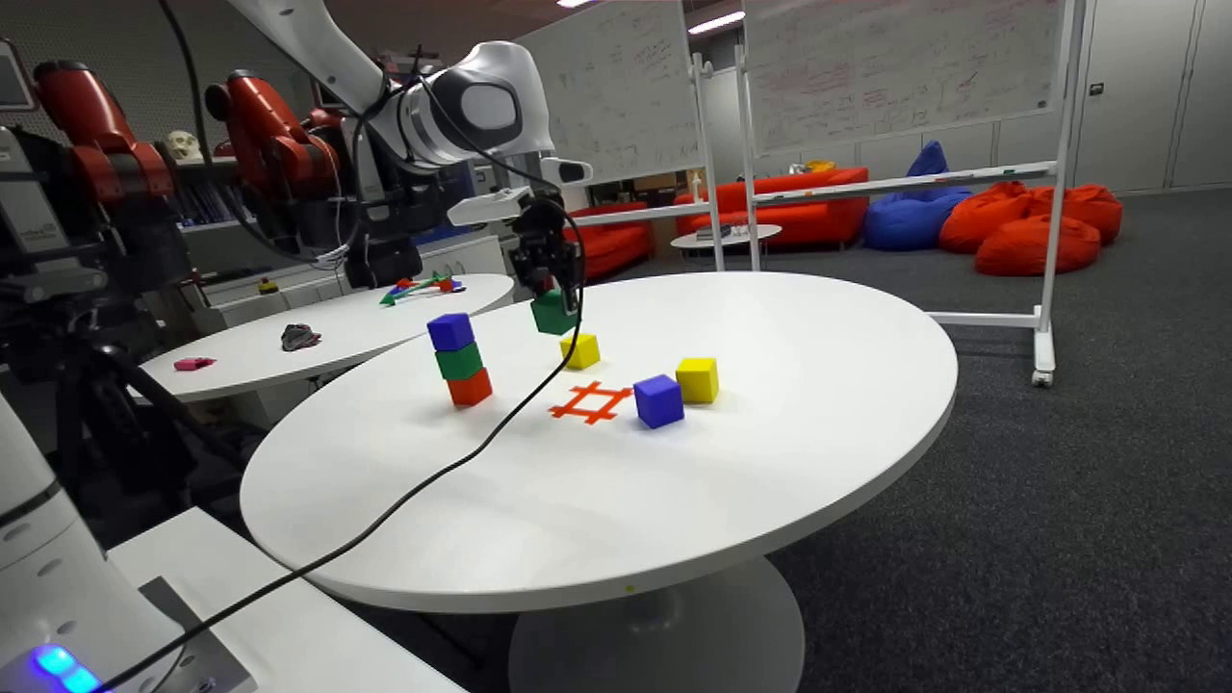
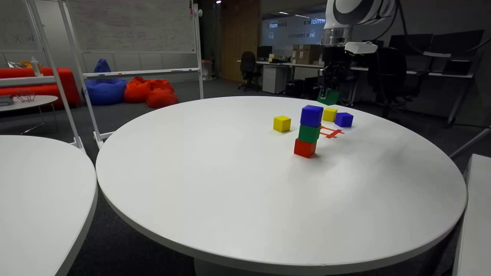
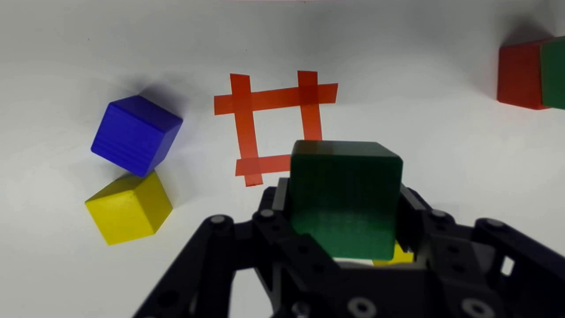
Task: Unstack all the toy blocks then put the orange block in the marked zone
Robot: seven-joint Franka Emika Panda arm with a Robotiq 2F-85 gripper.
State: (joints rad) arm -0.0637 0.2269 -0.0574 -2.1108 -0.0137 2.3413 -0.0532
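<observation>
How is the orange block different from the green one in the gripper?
The orange block is reddish orange; the held block is green. The orange block sits on the table, lowest in its stack; the held block hangs above the table, in the gripper. Both are cubes.

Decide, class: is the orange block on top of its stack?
No, the orange block is bottommost, beneath a green block and a blue block.
</observation>
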